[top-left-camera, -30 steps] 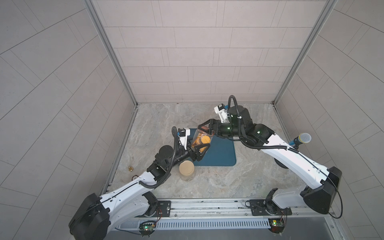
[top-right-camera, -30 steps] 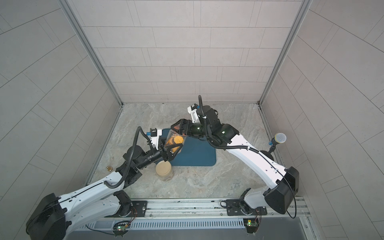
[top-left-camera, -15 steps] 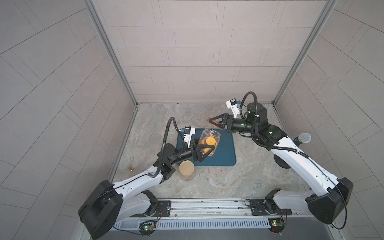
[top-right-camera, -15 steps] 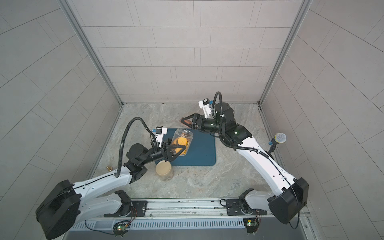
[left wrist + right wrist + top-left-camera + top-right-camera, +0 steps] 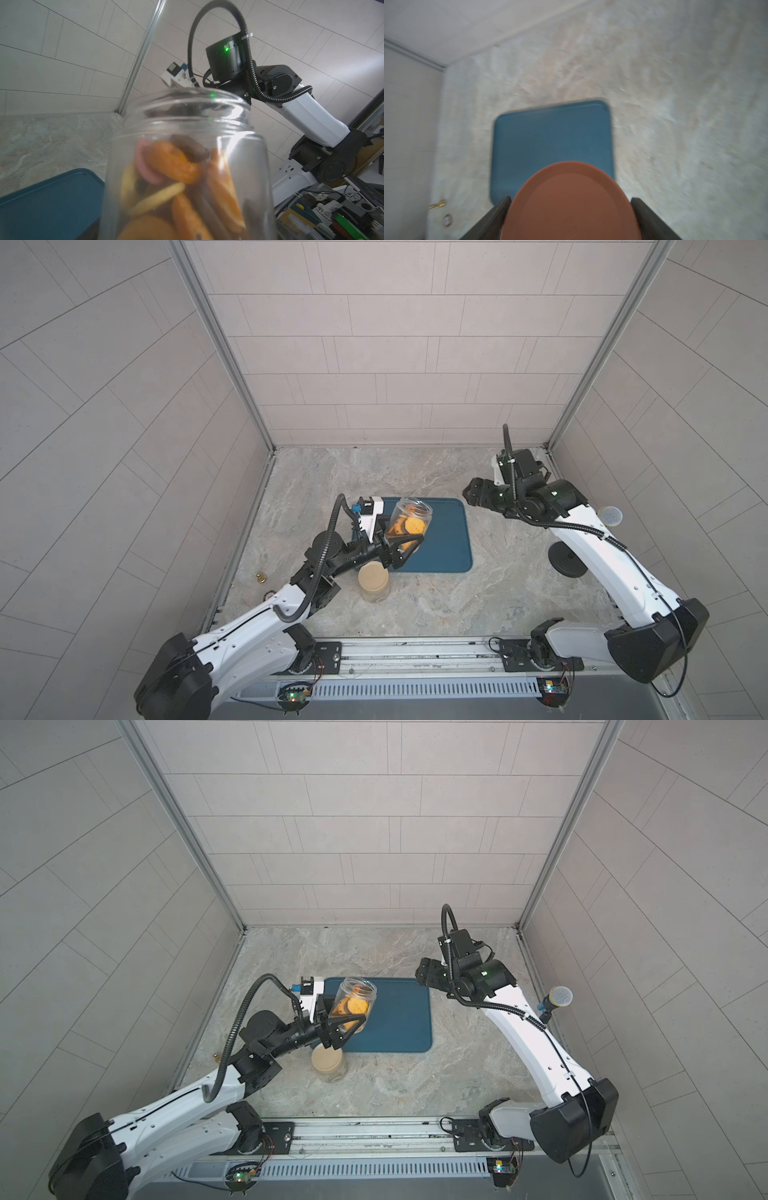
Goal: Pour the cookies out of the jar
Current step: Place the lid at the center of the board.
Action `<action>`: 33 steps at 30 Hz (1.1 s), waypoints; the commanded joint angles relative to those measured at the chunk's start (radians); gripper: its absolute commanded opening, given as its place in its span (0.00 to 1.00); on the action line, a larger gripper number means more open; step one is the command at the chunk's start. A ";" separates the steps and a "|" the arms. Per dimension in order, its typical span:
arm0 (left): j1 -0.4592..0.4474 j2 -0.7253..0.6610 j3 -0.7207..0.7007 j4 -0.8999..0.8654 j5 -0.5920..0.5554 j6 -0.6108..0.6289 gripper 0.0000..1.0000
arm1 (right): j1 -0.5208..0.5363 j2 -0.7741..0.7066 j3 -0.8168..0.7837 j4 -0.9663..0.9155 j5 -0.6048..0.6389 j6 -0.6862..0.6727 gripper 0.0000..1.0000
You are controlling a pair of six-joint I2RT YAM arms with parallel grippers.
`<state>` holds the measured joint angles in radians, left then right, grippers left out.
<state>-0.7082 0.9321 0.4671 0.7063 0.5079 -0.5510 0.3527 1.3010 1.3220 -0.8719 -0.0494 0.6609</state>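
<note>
A clear jar hangs above the left edge of the blue tray, tilted, its open mouth up and toward the back. Orange-yellow, brown and pink cookies fill its lower part. My left gripper is shut on the jar's body; the left wrist view does not show its fingers. Far to the right, my right gripper is shut on a round brown lid, off the tray.
A second jar with a tan lid stands in front of the tray's left corner, under my left wrist. A microphone on a black stand sits at the right wall. Small brass pieces lie inside the left rail.
My right gripper left the jar's mouth with the lid and swung away to the back right. My left gripper moved the open jar a little right over the tray's edge.
</note>
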 commanded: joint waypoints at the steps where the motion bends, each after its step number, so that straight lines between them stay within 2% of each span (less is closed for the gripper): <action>1: 0.000 -0.035 0.024 0.079 -0.056 0.052 0.00 | -0.024 -0.003 -0.088 -0.108 0.211 -0.028 0.00; 7: 0.001 -0.032 0.018 0.076 -0.069 0.059 0.00 | -0.061 0.056 -0.224 -0.050 0.298 -0.012 0.01; 17: 0.000 -0.051 0.015 0.056 -0.086 0.065 0.00 | -0.080 0.219 -0.288 0.052 0.333 -0.028 0.01; 29: 0.001 -0.067 0.005 0.028 -0.095 0.074 0.00 | -0.081 0.296 -0.346 0.215 0.298 -0.087 0.22; 33: 0.001 -0.069 0.001 0.028 -0.100 0.074 0.00 | -0.081 0.307 -0.370 0.230 0.283 -0.083 0.41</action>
<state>-0.7082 0.9009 0.4629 0.6289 0.4129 -0.4961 0.2737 1.5982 0.9688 -0.6617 0.2295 0.5812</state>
